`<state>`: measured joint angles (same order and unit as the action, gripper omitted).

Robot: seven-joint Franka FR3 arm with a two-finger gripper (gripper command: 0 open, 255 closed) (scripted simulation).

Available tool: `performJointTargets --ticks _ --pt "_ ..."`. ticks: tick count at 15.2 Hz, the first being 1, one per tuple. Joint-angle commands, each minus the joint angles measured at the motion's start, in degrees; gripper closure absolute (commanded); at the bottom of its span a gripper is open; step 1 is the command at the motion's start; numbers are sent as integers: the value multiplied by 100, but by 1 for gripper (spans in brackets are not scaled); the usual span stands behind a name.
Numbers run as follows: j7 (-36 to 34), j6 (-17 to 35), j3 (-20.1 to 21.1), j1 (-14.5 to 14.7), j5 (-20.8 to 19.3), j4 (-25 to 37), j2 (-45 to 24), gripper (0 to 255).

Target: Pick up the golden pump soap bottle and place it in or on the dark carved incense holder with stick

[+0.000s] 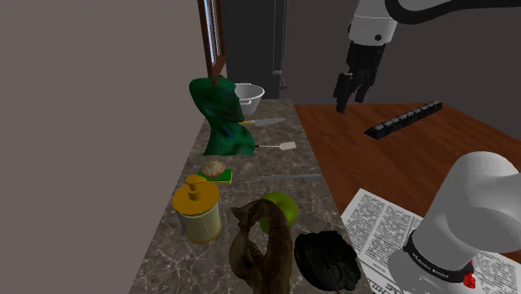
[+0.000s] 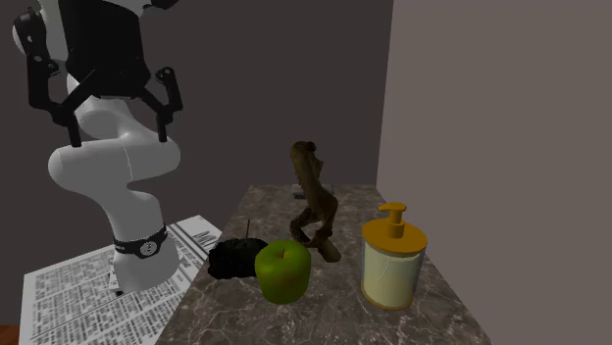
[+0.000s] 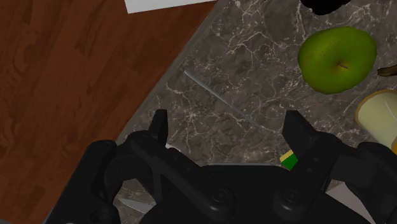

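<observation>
Counter items, from the stand outward:

1. Incense holder: dark, carved, low, at the counter's near end beside the newspaper. A thin stick rises from it in the second exterior view.
2. Brown carved figure: upright, just beside the holder.
3. Green apple: just behind the figure.
4. Soap bottle: pale body, golden cap and pump, upright on the counter near the apple, on the wall side. It stands apart from the holder, with the figure between them.
5. Small round lump on a green pad.
6. Green draped shape, with a knife and a spatula alongside.
7. White bowl: at the far end (its inside cannot be made out).

Gripper: raised well above the far counter edge, fingers spread, nothing between them.

Surface and room: dark veined marble counter along a grey wall; reddish wood surface beside it, bearing a dark keyed strip.
</observation>
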<state>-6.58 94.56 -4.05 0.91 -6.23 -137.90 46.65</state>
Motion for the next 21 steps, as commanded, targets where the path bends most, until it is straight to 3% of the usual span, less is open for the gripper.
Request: performJointTargets --ticks 1,11,21 --pt "0 0 0 0 0 0 0 0" --pt "-820 900 721 468 664 405 -1490 0" --pt "-1539 1554 1350 819 990 1436 -3270 0"
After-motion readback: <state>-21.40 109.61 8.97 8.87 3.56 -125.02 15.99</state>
